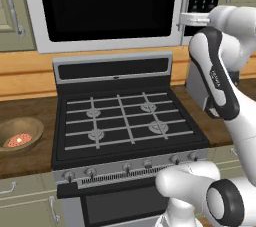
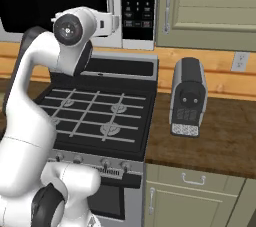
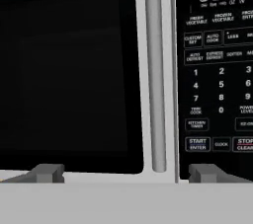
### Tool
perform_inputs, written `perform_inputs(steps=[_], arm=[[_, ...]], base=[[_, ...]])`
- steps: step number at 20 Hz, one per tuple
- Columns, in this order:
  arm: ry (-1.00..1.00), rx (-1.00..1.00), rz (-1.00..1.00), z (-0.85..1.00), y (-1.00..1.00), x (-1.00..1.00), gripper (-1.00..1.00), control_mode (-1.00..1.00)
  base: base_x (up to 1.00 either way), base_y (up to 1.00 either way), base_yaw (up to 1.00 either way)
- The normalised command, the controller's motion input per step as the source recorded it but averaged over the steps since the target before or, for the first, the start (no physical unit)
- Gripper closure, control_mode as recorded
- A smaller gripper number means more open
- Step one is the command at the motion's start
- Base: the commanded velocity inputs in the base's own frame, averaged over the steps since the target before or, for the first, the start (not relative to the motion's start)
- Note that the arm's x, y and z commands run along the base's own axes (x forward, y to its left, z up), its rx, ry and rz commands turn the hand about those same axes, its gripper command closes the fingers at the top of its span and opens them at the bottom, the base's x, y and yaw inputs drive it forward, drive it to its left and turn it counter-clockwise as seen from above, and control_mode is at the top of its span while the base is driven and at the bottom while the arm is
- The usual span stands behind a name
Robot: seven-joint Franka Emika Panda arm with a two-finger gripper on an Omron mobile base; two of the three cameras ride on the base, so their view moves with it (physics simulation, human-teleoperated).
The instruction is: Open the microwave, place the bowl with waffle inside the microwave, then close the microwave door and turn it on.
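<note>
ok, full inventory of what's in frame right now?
microwave door: 1, silver frame with black glass, shut, above the stove
door handle: 1, silver, vertical, at the door's right edge
button panel: 1, black, right of the handle
gas stove: 1, black top with grey grates, below the microwave
bowl: 1, brown wood, on the counter left of the stove
waffle: 1, reddish-orange, in the bowl
coffee machine: 1, grey and black, on the counter right of the stove
cabinets: pale green, above and below the counter
gripper: 1, jaws open, facing the handle
</note>
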Motion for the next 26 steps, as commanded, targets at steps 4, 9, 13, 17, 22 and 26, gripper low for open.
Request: perform_inputs(steps=[4,9,13,17,22,26], arm=[[0.0,0.0,-0.02,0.0,-0.06,0.29,-1.0,-1.0],[0.0,0.0,-0.09,0.0,-0.03,0.38,-1.0,-1.0],[0.0,0.0,-0.01,0.0,-0.16,0.43,-1.0,-1.0],[0.0,0.0,0.0,0.0,-0.23,0.4,-1.0,-1.0],[0.0,0.0,0.0,0.0,-0.22,0.34,-1.0,-1.0],[0.0,0.0,0.0,0.0,-0.01,0.36,-1.0,-1.0]], base=[[0.0,0.0,0.0],[0.0,0.0,0.0],[0.0,0.0,0.0],[0.0,0.0,0.0],[0.0,0.0,0.0],[0.0,0.0,0.0]])
